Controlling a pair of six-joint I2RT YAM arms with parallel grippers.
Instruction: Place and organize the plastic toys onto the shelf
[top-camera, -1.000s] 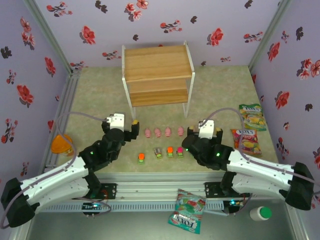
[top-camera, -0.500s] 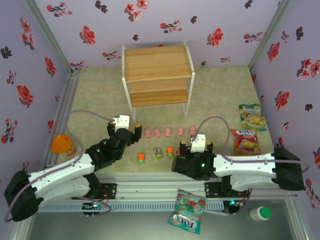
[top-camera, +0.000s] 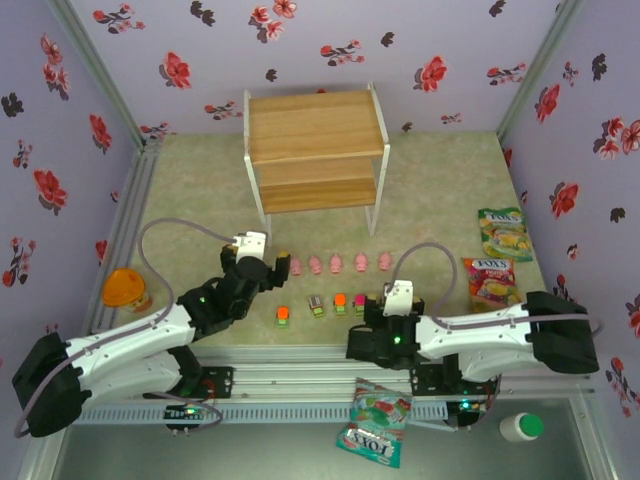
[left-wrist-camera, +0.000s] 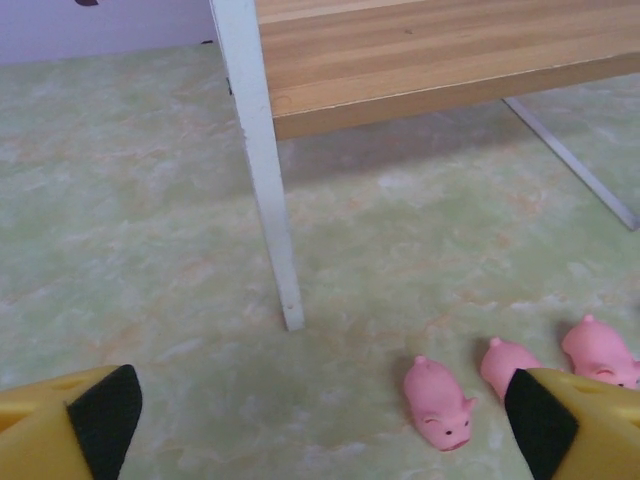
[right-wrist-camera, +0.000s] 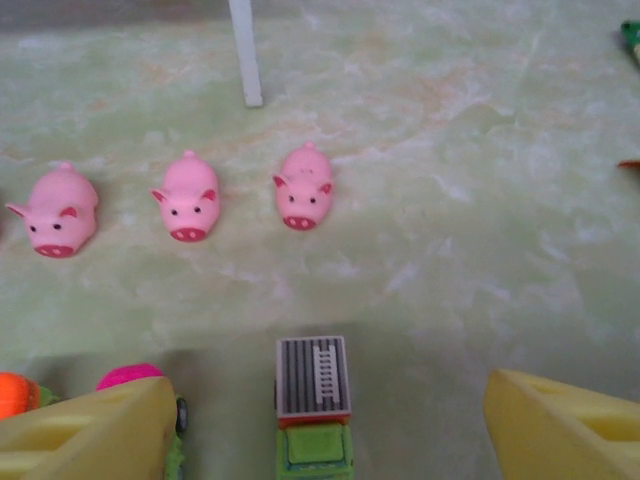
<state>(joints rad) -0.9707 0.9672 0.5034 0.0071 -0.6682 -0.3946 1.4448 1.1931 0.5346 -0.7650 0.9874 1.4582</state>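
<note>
Pink pigs (top-camera: 336, 264) lie in a row of five on the desk (top-camera: 450, 190), just in front of the shelf (top-camera: 318, 125), whose upper board hides part of the lower one from above. Nearer to us sits a row of blocky pieces (top-camera: 317, 306). From above we count four, since the right tool (top-camera: 376, 303) covers that end of the row.

Its own camera shows what lies beneath: a grey-topped piece (right-wrist-camera: 313, 390) between the yellow fingers (right-wrist-camera: 570, 425). With gaps on both sides, the jaws stand open and grip nothing. To its left, a pink top and a sliver of orange are half hidden behind the other finger.

The left tool (top-camera: 272, 262) hovers by the left end of the pig row, jaws spread wide with nothing between them. In its view one pig (left-wrist-camera: 438, 402) is whole, and the next two are partly hidden behind a fingertip. Of the shelf we make out there two white legs (left-wrist-camera: 262, 170) and the lower board's edge.
</note>
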